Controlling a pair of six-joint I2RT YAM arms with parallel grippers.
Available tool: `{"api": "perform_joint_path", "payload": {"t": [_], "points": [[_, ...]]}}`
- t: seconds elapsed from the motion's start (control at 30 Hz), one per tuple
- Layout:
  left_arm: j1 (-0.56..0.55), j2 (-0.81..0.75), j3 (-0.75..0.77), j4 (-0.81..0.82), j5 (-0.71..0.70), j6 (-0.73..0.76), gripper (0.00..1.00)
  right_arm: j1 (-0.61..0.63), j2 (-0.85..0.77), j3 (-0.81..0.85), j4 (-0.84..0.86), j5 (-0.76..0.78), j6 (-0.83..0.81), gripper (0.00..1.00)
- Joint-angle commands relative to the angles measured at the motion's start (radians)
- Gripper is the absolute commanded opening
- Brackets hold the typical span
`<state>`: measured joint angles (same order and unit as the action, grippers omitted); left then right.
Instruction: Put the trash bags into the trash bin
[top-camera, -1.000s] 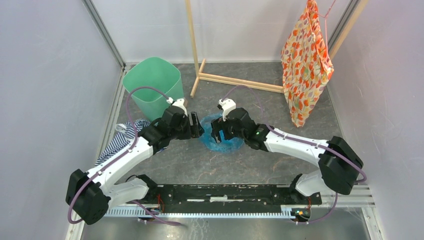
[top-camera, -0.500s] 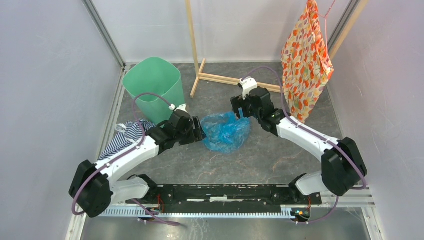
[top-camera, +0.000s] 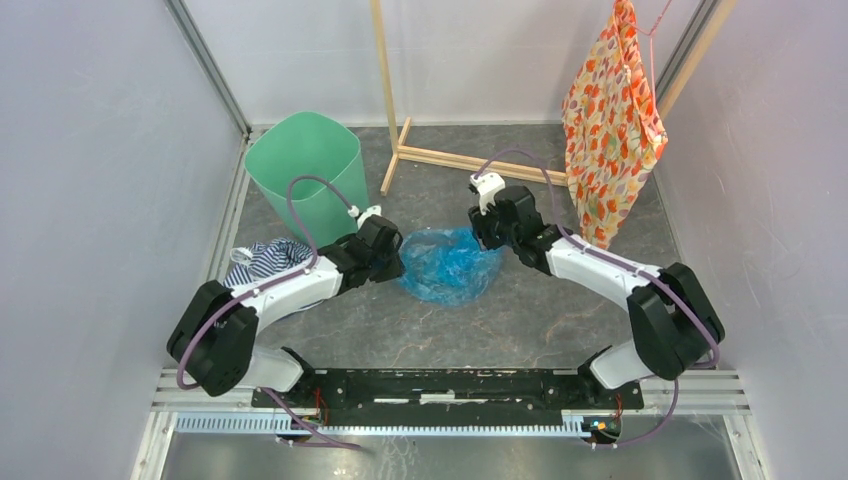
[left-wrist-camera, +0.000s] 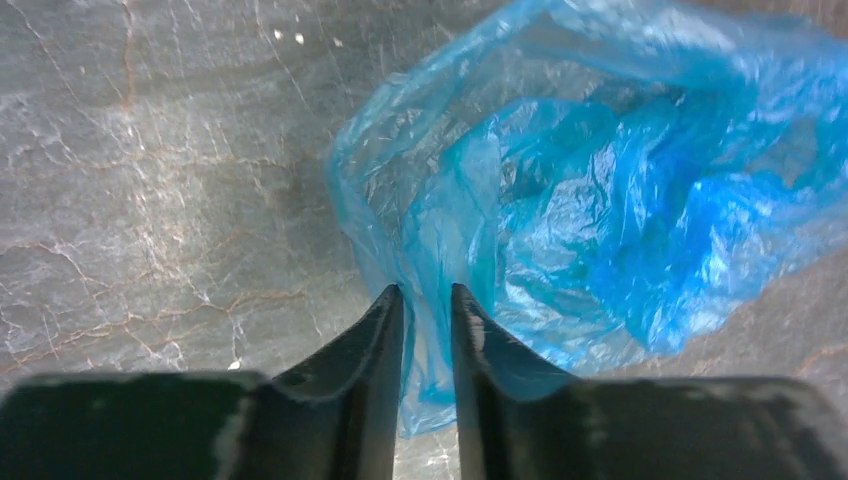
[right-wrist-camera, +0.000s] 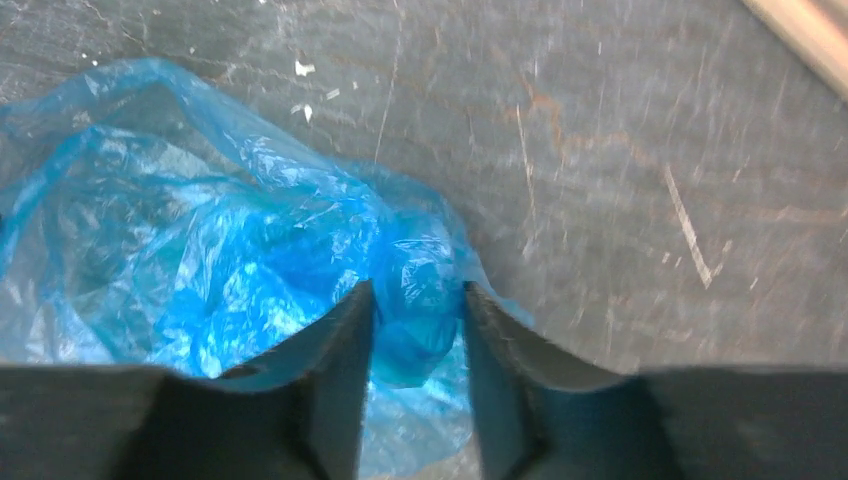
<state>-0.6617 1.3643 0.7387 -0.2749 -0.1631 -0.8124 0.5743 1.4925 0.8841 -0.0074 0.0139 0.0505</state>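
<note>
Left wrist, left end effector nearly closed — pinching trash bag

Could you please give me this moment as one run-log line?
left gripper: pinching trash bag | right gripper: pinching trash bag | stage: bag not yet in trash bin

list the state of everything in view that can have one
trash bin: upright, open, nothing visible inside
trash bag: crumpled, lying on the table, outside the bin
left end effector: closed on a fold at the bag's edge
right end effector: jaws astride a bunched part of the bag, grip unclear
striped cloth: bunched up on the table
floral fabric: hanging
wooden rack: standing
</note>
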Motion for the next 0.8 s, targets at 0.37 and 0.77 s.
{"api": "perform_joint_path", "payload": {"t": [0.37, 0.77], "points": [[0.079, -0.079, 0.128, -0.083, -0.034, 0.211, 0.02, 0.001, -0.372, -0.165, -0.24, 0.298, 0.213, 0.1], [0.079, -0.167, 0.171, -0.067, 0.234, 0.38, 0.02, 0.006, -0.538, -0.138, -0.316, 0.164, 0.202, 0.72]]}}
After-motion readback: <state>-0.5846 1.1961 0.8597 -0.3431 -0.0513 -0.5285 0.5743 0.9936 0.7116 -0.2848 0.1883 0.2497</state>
